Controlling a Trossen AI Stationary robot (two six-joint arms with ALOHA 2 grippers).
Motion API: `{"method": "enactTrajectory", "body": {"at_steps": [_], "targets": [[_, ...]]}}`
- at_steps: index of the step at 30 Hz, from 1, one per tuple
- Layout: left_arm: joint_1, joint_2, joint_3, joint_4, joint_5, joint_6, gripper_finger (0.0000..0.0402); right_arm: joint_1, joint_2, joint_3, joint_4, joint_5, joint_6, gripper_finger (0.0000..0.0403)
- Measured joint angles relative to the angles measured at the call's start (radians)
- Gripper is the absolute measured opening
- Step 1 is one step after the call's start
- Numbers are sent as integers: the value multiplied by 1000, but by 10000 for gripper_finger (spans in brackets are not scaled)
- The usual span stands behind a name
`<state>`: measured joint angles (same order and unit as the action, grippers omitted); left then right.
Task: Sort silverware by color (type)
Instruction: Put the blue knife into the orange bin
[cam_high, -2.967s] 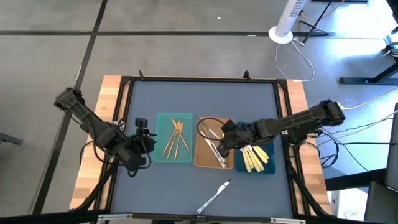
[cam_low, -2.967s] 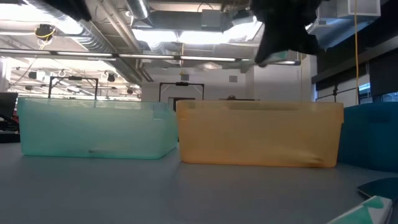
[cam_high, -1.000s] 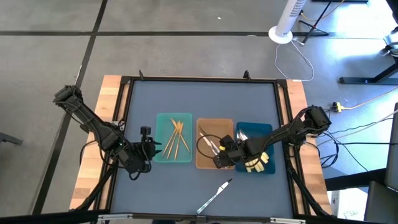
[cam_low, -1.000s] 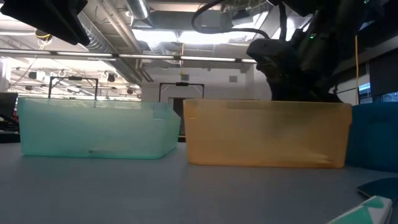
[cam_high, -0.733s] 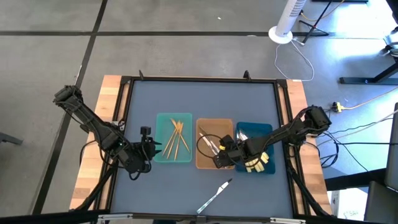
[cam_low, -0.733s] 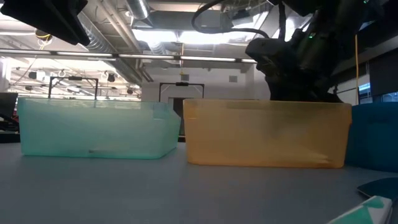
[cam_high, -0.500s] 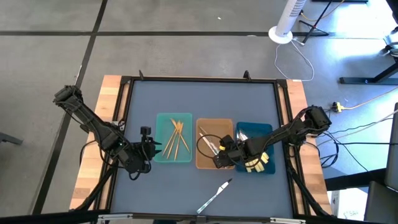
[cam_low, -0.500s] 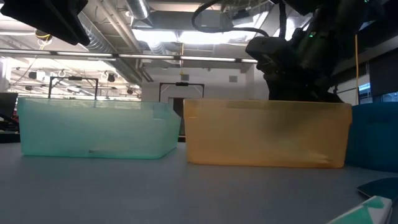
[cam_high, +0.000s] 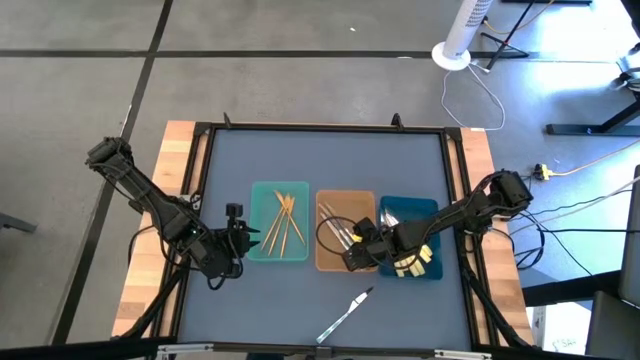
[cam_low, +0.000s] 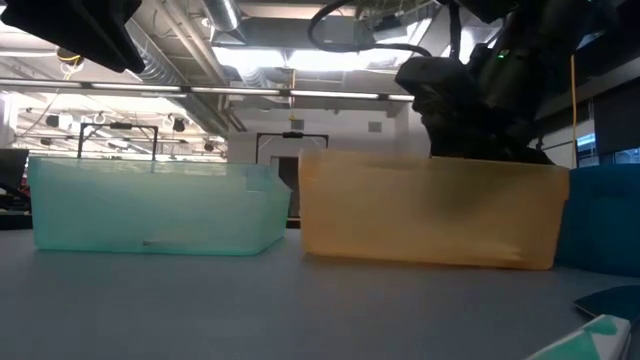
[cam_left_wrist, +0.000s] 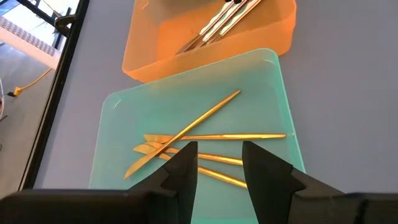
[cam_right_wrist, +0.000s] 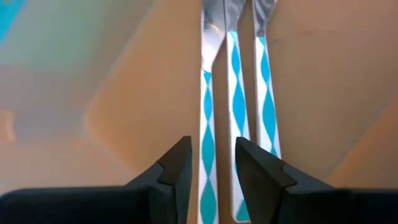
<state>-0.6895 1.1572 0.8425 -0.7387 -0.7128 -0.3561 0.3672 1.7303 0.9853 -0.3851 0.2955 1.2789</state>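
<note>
- High view: my right gripper (cam_high: 352, 254) is down in the tan tray (cam_high: 330, 262), among the silver utensils (cam_high: 340, 235). My left gripper (cam_high: 238, 243) waits just beside the teal tray (cam_high: 256, 250), which holds the gold utensils (cam_high: 285, 222). The yellow-handled ones (cam_high: 412, 258) lie in the dark-blue tray (cam_high: 428, 208). One silver utensil (cam_high: 346, 313) is loose on the table (cam_high: 300, 160).
- Low view: the right arm sits behind the tan tray's wall. Lifting carelessly could catch the rim, I judge, and drag the tray.
- Left wrist view: the left fingers (cam_left_wrist: 184, 168) stand apart with nothing between them.
- Right wrist view: the right fingers (cam_right_wrist: 177, 168) are parted a little around one white-and-teal handle (cam_right_wrist: 205, 155), not clamping it. If they brush it on the way up, it could flick out.
</note>
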Motion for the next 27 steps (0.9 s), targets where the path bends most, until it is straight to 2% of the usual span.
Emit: {"method": "enactTrajectory", "body": {"at_steps": [6,14,21,27], "targets": [[0,0,0,0,0,0,120,-2,4,48,-10,28,-14,118],[0,0,0,0,0,0,120,-2,4,145,-27,63,-127,118],[0,0,0,0,0,0,120,-1,2,258,-37,31,-369,118],[0,0,0,0,0,0,120,-1,1,346,-35,-101,-660,118]]}}
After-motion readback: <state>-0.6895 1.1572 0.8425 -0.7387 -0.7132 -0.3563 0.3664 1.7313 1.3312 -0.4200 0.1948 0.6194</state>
